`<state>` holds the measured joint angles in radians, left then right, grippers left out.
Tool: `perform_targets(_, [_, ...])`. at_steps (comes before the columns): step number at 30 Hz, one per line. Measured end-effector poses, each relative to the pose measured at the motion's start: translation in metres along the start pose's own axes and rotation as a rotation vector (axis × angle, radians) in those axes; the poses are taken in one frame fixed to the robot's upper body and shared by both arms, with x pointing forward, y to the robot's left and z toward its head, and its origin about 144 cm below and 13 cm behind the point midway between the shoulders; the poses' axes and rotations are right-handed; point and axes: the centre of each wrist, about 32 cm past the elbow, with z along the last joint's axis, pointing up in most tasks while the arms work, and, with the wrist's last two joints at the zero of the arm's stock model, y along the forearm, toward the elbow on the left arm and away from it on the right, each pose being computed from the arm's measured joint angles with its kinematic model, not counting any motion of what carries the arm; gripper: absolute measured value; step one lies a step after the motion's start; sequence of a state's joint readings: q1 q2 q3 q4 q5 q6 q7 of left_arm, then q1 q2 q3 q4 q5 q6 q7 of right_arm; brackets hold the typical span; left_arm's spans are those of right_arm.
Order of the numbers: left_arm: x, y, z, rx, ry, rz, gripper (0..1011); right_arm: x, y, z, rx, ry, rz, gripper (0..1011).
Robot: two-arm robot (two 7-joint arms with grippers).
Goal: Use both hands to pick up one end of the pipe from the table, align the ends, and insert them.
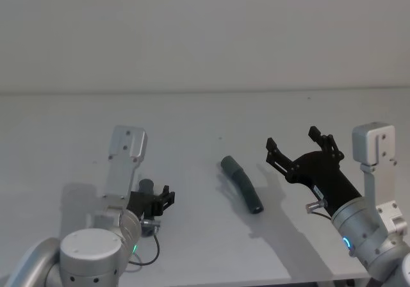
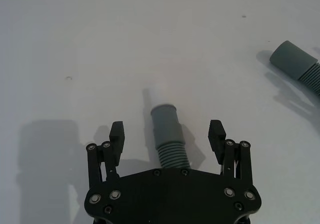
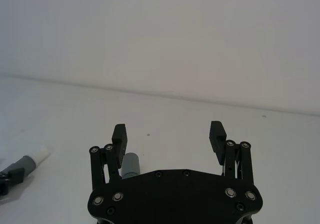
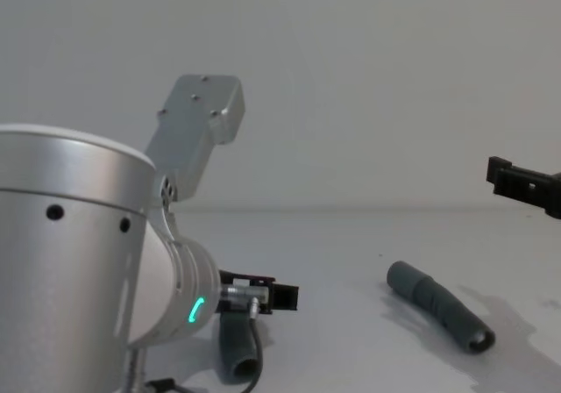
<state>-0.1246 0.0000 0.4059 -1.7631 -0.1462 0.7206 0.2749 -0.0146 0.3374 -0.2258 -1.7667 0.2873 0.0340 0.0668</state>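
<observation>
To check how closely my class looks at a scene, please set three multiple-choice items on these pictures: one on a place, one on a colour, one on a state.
1. Where is the long hose?
A. in a box
B. on the table, between the left tool and the right tool
C. hanging off its edge

2. What colour is the short hose's tip?
A. red
B. black
C. white

3. How is the left tool?
A. open, fingers either side of the short hose
B. shut on the short hose
C. shut, empty

Answers:
1 B: it lies flat on the table, touched by neither tool.
2 C: the tip shows white beyond the grey cuff.
3 A: a gap shows between each finger and the hose.
</observation>
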Motion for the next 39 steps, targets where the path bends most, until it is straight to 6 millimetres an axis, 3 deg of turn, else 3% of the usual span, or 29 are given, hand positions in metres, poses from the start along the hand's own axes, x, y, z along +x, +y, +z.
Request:
perform_targets(35, [-0.008, -0.024, -0.005, 0.043, 0.002, -0.041, 1002, 0.0, 0.0, 0.0, 0.0, 0.0, 0.0, 1003])
perform_targets(39, [-0.009, -0.026, -0.005, 0.044, -0.001, -0.043, 942, 0.0, 0.0, 0.0, 0.0, 0.0, 0.0, 1003])
